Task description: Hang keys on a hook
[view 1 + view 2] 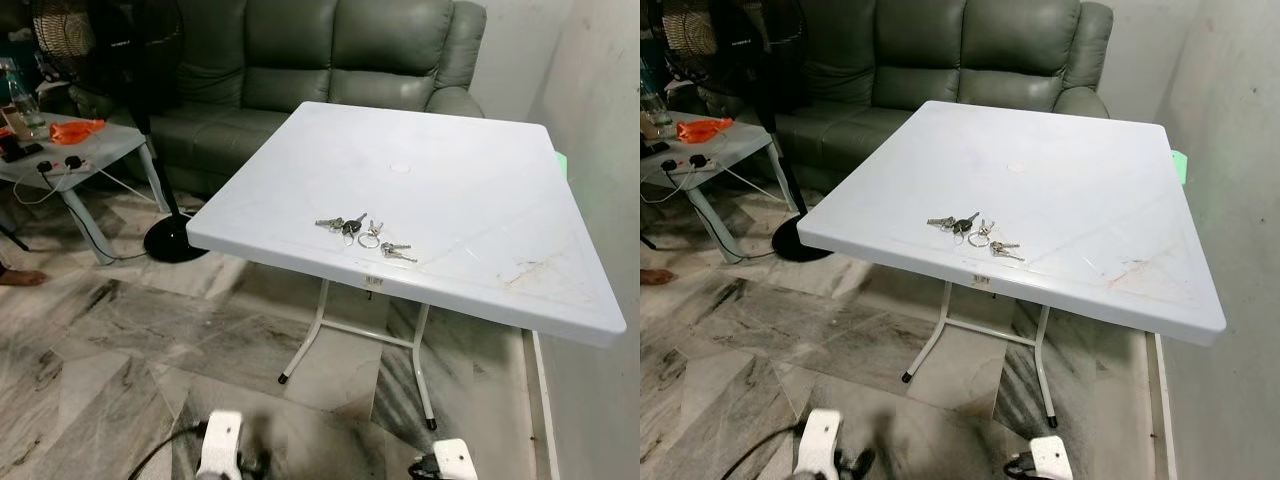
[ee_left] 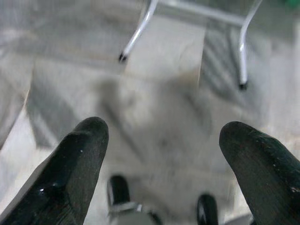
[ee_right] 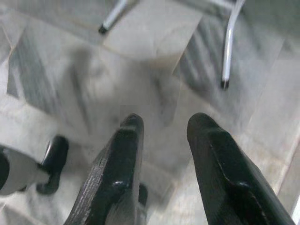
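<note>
Keys (image 1: 364,232) lie in a loose bunch near the front edge of the white table (image 1: 480,190). No hook can be made out. Best approach squarely and pinch the ring from above. Both arms hang low over the floor: left gripper (image 2: 161,154) spread wide and empty, right gripper (image 3: 164,140) parted less, holding nothing.
</note>
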Controlling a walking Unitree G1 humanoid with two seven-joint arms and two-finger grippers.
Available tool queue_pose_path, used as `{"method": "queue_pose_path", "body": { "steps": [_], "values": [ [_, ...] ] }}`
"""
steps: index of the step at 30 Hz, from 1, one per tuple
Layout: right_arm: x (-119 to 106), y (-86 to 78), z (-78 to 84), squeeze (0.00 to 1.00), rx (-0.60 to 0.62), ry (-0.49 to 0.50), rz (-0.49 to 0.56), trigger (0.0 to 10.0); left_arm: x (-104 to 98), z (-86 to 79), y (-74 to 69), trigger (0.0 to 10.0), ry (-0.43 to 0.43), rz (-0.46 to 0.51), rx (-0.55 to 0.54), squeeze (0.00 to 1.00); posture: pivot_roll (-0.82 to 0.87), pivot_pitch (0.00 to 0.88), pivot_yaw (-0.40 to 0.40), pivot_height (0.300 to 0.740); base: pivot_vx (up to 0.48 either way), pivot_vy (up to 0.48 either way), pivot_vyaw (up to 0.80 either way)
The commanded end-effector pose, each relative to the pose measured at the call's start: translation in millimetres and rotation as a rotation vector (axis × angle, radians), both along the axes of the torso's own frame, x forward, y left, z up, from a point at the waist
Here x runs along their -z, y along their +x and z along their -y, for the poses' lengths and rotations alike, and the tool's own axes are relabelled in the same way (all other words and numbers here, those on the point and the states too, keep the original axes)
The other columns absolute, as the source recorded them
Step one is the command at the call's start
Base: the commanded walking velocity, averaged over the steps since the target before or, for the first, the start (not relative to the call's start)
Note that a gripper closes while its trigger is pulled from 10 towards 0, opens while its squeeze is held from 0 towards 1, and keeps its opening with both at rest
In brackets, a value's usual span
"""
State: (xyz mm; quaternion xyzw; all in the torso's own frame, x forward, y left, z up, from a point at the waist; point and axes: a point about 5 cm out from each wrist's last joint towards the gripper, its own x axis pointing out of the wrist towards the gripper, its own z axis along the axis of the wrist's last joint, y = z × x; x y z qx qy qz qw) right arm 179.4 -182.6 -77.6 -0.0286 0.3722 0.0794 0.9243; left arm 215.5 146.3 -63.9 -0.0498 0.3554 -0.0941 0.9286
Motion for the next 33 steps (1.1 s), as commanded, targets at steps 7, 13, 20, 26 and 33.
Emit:
{"method": "queue_pose_path", "body": {
  "steps": [7, 13, 20, 26, 33],
  "values": [
    [-29, 37.4, -9.3, 0.00, 0.018, 0.085, 0.260, 10.0, -39, 3.3, 42.9, 10.0, -0.066, 0.289, 0.002, 0.00, 0.02, 0.000, -0.014, 0.740, 0.000, 0.000, 0.00],
    [-43, 44.7, -14.3, 1.00, 0.036, 0.187, 0.387, 10.0, -50, 10.4, 46.2, 10.0, -0.118, 0.392, 0.010, 0.00, 0.01, 0.000, -0.015, 0.740, 0.000, 0.000, 0.00],
    [-53, 45.3, -15.1, 1.00, 0.010, 0.199, 0.482, 10.0, -55, 20.4, 43.4, 10.0, -0.135, 0.450, 0.056, 0.00, 0.01, 0.000, -0.022, 0.740, 0.000, 0.000, 0.00],
    [-74, 58.4, -12.0, 1.00, 0.010, 0.240, 0.606, 10.0, -72, 25.7, 49.7, 10.0, -0.152, 0.545, 0.095, 0.00, 0.02, 0.000, -0.026, 0.740, 0.000, 0.000, 0.00],
    [-108, 79.2, -15.0, 1.00, -0.002, 0.290, 0.753, 10.0, -102, 27.1, 66.2, 10.0, -0.220, 0.641, 0.099, 0.00, 0.03, 0.000, -0.031, 0.740, 0.000, 0.000, 0.00]
  ]
}}
